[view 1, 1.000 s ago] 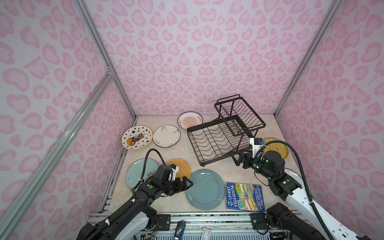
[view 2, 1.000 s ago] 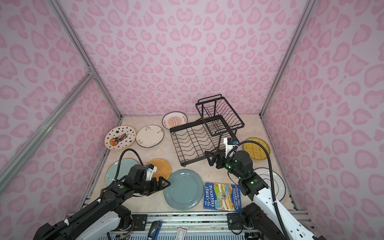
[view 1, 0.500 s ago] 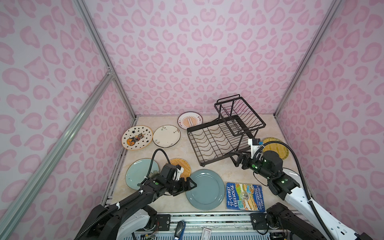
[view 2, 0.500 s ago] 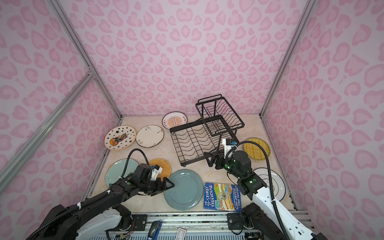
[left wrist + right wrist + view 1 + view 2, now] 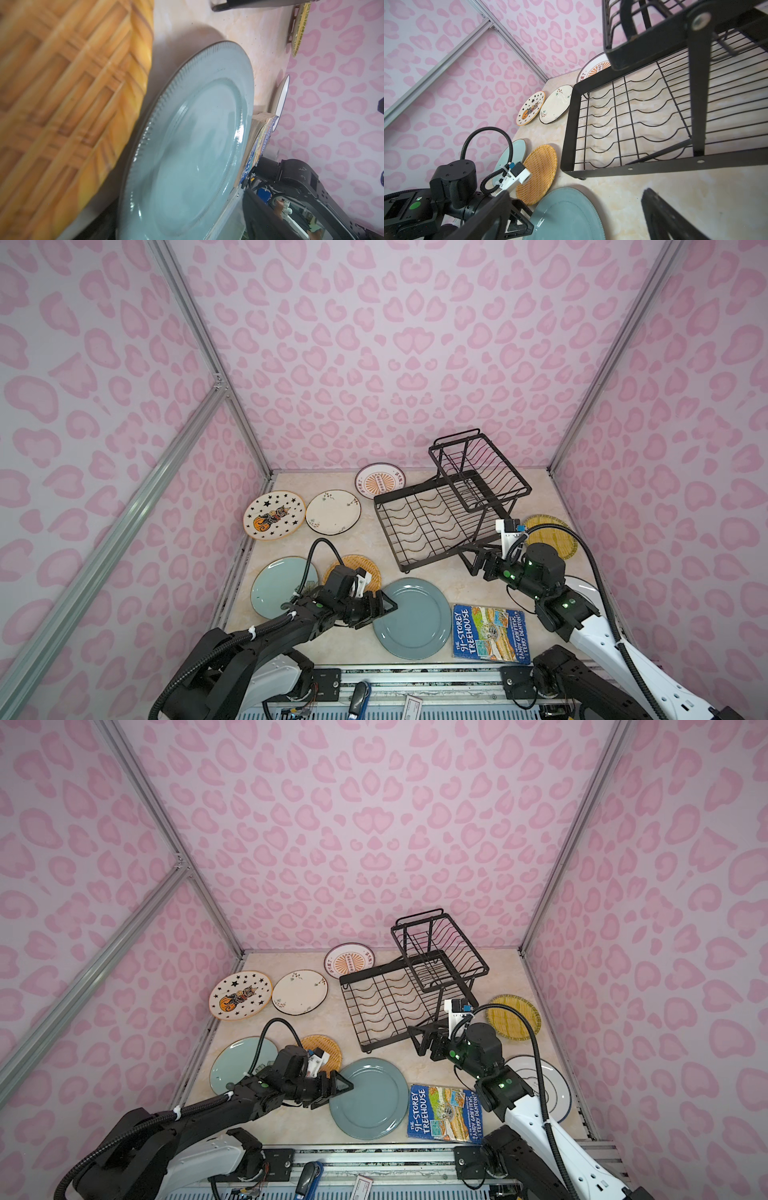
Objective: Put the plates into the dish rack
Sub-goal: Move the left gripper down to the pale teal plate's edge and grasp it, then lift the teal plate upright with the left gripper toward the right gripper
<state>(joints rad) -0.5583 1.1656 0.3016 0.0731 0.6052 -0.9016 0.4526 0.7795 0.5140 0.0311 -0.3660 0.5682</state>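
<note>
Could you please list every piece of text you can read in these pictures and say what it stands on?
"THE 91-STOREY TREEHOUSE": cover of the blue book.
"ANDY GRIFFITHS & TERRY DENTON": same cover, along its edge.
Characters round the rim of the sunburst plate: too small to read.
Print on the white tag at the front edge: unreadable.

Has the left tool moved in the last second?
Yes. The left tool slid right, from beside the teal-grey plate to over its left rim.
</note>
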